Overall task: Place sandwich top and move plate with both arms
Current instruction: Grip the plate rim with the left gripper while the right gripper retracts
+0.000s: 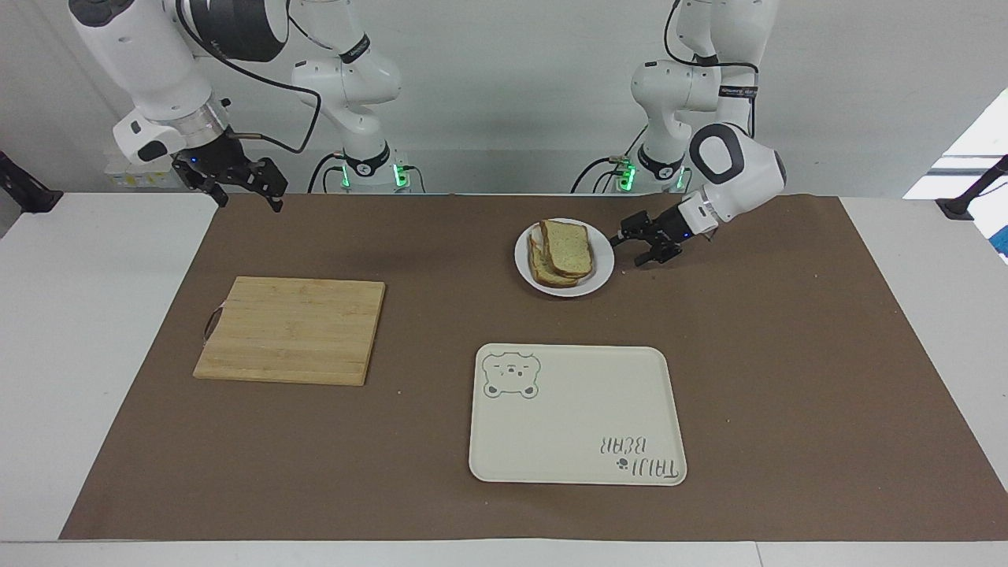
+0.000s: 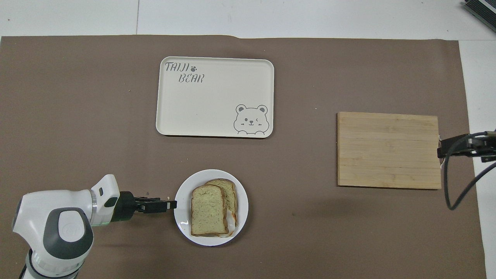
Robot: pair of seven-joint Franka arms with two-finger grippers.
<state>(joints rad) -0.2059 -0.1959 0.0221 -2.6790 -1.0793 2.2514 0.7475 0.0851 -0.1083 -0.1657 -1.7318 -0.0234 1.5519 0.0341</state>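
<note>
On the white plate [image 1: 602, 268], near the robots' edge of the counter, the sandwich top [image 1: 567, 246] rests on the stack. Left pincer [image 1: 636, 246], fingers apart, sits at the rim; it should close squarely on the lip. Right pincer [image 1: 236, 183], also apart, is moving away, raised, beside the cutting board [image 1: 291, 331].

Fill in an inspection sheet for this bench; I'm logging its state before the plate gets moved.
Surface: brown mat on a white table.
Job's things: sandwich top on the stacked bread on the plate.
Clutter: empty bear tray; wooden cutting board; crumbs by the plate.
Grippers: left claw open at the plate's rim, low; right claw open, raised beside the cutting board.
Cables: black cable looped along the right arm; wires at both bases.
Surroundings: pale wall; dark fixtures and a blue item at the edges.
</note>
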